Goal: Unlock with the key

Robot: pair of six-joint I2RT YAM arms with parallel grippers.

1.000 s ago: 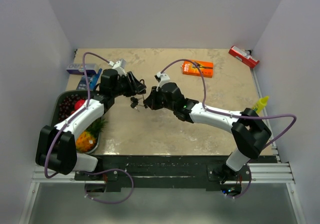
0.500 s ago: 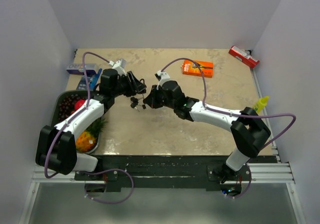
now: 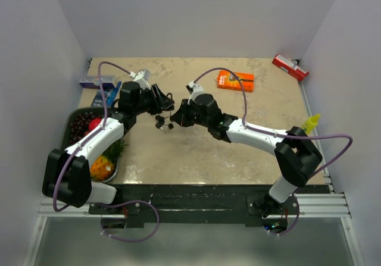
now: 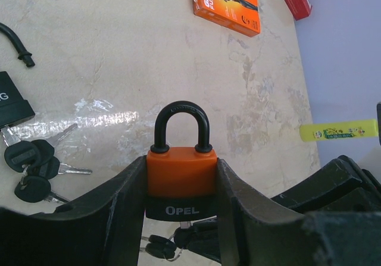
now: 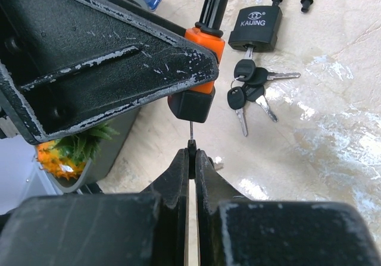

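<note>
An orange padlock (image 4: pixel 180 171) with a black base marked OPEL and a closed black shackle is clamped between the fingers (image 4: pixel 128 200) of my left gripper (image 4: pixel 180 188), above the table. My right gripper (image 5: pixel 191 156) is shut on a small key (image 5: pixel 191 136). The key's blade points up into the underside of the padlock (image 5: pixel 191 104). Spare keys on a ring (image 4: pixel 159 248) hang below the padlock. In the top view the left gripper (image 3: pixel 165 105) and the right gripper (image 3: pixel 174 118) meet at the table's middle left.
A black KAIJING padlock (image 5: pixel 256 28) with an open shackle and a bunch of keys (image 5: pixel 250 87) lies on the table. An orange box (image 3: pixel 235 80), a red box (image 3: pixel 290 67) and a yellow bottle (image 3: pixel 310 123) lie further right. A fruit tray (image 3: pixel 71 118) stands at the left.
My right gripper has edged slightly away from the bases and toward the padlock. The left arm has hardly moved.
</note>
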